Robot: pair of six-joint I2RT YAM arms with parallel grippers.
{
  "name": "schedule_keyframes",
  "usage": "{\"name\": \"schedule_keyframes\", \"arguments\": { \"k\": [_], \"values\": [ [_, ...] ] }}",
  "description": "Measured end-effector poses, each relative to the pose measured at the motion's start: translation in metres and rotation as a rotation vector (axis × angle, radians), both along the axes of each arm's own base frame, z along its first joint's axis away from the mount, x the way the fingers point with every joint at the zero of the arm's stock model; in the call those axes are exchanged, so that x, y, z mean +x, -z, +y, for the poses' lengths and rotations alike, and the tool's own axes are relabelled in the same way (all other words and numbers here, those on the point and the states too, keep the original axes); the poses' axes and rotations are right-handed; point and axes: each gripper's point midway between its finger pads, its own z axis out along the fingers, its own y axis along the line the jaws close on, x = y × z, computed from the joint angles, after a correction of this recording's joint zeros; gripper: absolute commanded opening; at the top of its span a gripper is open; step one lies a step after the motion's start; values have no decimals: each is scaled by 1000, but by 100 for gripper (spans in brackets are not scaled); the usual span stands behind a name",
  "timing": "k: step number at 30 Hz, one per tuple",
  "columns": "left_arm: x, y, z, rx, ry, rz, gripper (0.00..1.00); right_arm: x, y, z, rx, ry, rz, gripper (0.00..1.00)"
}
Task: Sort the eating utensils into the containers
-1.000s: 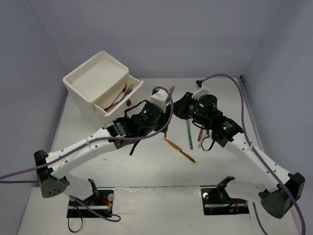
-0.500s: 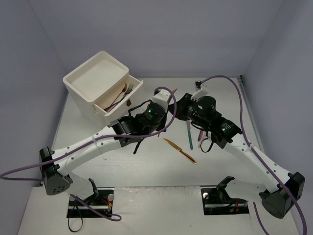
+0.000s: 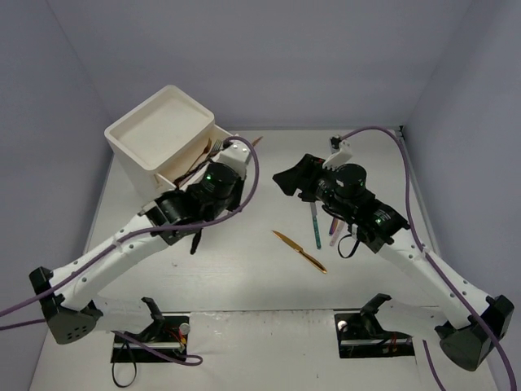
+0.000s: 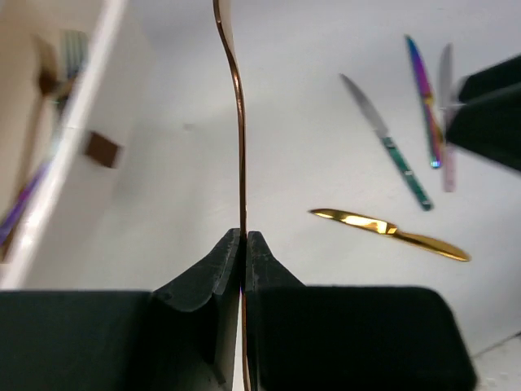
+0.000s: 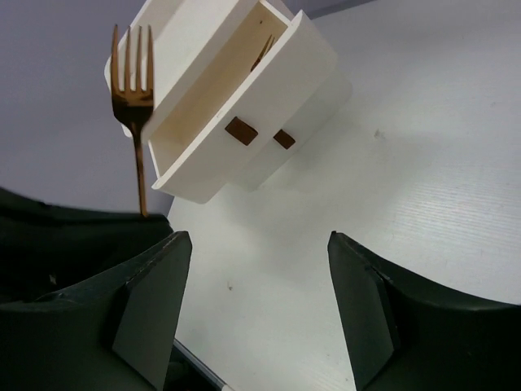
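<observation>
My left gripper (image 3: pixel 242 149) is shut on the handle of a copper fork (image 4: pixel 240 138), held in the air beside the open top drawer (image 3: pixel 198 160) of the white cabinet (image 3: pixel 155 130). The fork's tines (image 5: pixel 133 61) show in the right wrist view, in front of the drawer (image 5: pixel 244 90). My right gripper (image 3: pixel 286 179) stands open and empty to the right of the fork. On the table lie a gold knife (image 3: pixel 299 250), a teal knife (image 3: pixel 314 224) and a purple utensil (image 3: pixel 332 234).
Forks lie inside the open drawer (image 4: pixel 41 122). Two brown square handles (image 5: pixel 242 130) mark the drawer fronts. A silver-pink utensil (image 4: pixel 446 114) lies beside the rainbow-purple one (image 4: pixel 425 98). Purple cables loop over both arms.
The left gripper closed on the copper fork and carried it left toward the open drawer. The right gripper opened, let the fork go and drew back a little.
</observation>
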Motion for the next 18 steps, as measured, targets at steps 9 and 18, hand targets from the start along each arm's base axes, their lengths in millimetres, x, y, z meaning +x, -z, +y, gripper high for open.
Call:
{"name": "schedule_keyframes", "arguments": {
  "k": [9,18],
  "values": [
    [53,-24,119,274,-112,-56,0,-9,-13,-28,-19,57,-70,67],
    [112,28,155,534,-26,90,0,-11,27,-40,-100,75,1,68]
  ]
}}
